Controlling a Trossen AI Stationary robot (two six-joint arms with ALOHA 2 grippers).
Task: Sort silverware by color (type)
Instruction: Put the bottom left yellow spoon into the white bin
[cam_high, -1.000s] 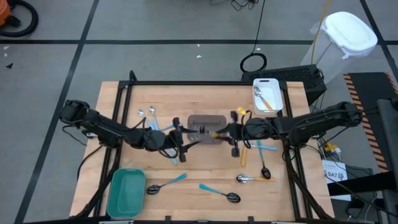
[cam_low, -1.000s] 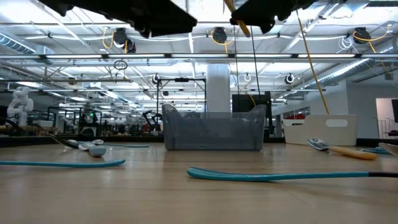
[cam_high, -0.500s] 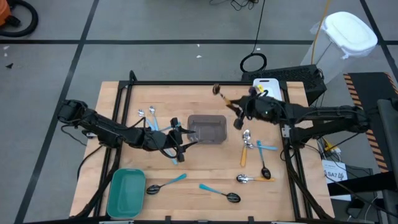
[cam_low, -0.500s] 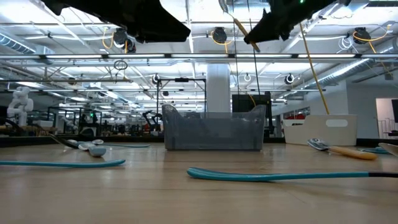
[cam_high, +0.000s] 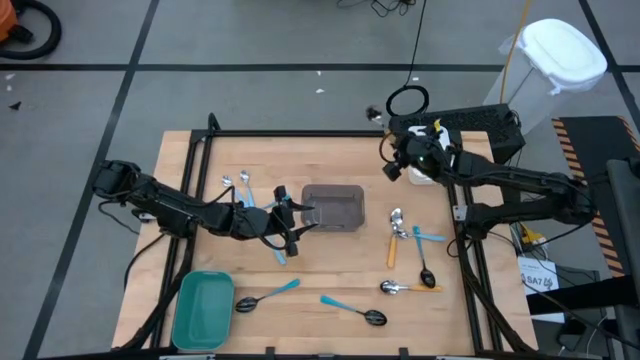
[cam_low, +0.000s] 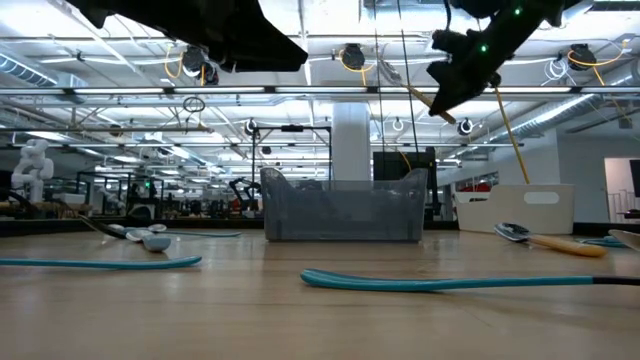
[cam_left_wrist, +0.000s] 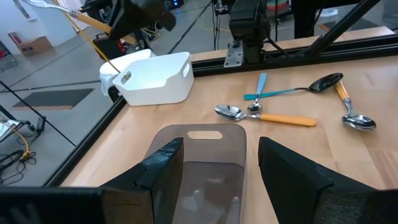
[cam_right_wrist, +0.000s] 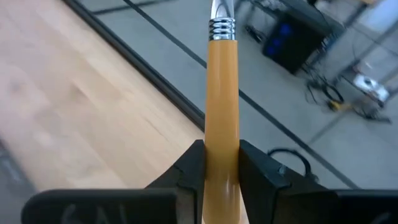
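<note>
Jaws on your right gripper (cam_right_wrist: 222, 163) are pinched tight on an orange-handled spoon (cam_right_wrist: 222, 93), held up in the air to the left of the white bin (cam_left_wrist: 152, 76) at about 1 o'clock on the table (cam_high: 330, 160). Your left gripper (cam_left_wrist: 221, 168) has its fingers half open with nothing between them, parked right at the grey bin (cam_high: 333, 206) in the middle.

Rest of the silverware on the table: 2 silver spoons (cam_high: 234, 182) at 10 o'clock, 2 black-bowled blue-handled spoons (cam_high: 262, 296) at 6, and a crossed pile of 4 spoons (cam_high: 412, 255) at 4. You also have 1 green bin (cam_high: 203, 308) at 7 o'clock. Nothing sits between the raised spoon and the white bin.
</note>
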